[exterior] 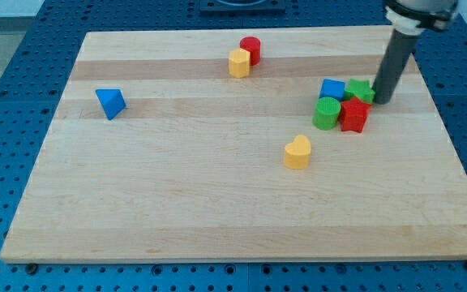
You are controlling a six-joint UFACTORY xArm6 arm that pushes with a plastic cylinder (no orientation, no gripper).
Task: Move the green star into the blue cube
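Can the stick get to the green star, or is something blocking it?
Probably yes. My tip is already right beside the green star, on the view's right, with nothing between them. The blue cube sits just on the star's other side.

A single camera looked down at a slant from beyond the desk's point(217, 219) near edge, taking in almost the whole top.

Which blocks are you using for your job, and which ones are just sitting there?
For the job:
green star
blue cube, touching the star's left side
my tip, right beside the star on the view's right

Just lying about:
green cylinder
red block
yellow heart
blue triangular block
red cylinder
yellow block
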